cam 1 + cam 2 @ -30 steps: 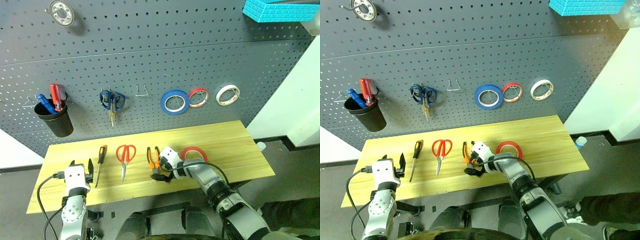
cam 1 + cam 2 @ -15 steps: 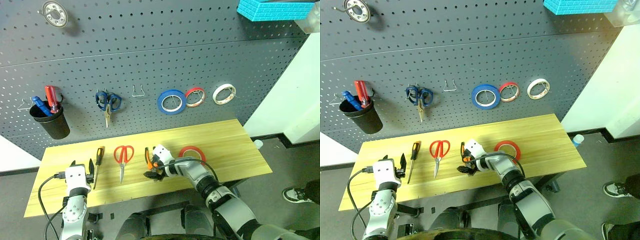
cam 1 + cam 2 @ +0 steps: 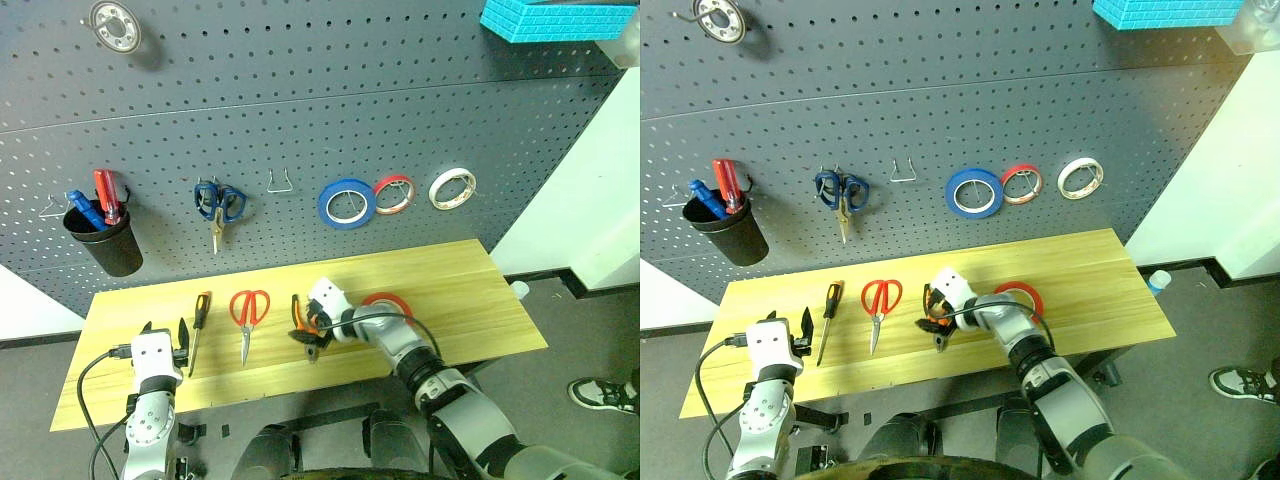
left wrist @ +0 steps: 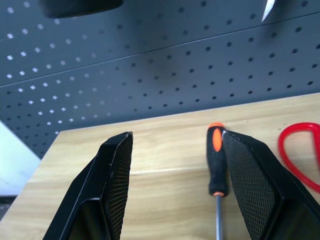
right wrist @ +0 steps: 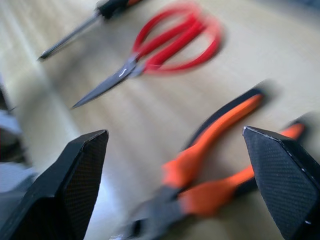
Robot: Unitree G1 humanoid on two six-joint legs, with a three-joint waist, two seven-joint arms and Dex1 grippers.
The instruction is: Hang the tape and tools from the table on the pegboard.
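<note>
With pliers [image 5: 210,165] lying flat on table [image 3: 470,290] between red scissors [image 3: 249,312] and red tape [image 3: 392,300], step in hand looks like leaving the pliers for the red tape side: right gripper [image 5: 185,180] hovering over the handles, jaws wide apart, nothing held. Next: move away open to the right of the red tape, leaving the pliers on the table. Left gripper [image 4: 175,185] parted, empty, beside screwdriver [image 4: 216,165].

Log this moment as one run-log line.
right gripper: open over pliers | left gripper: open beside screwdriver | scissors, tape: on table
</note>
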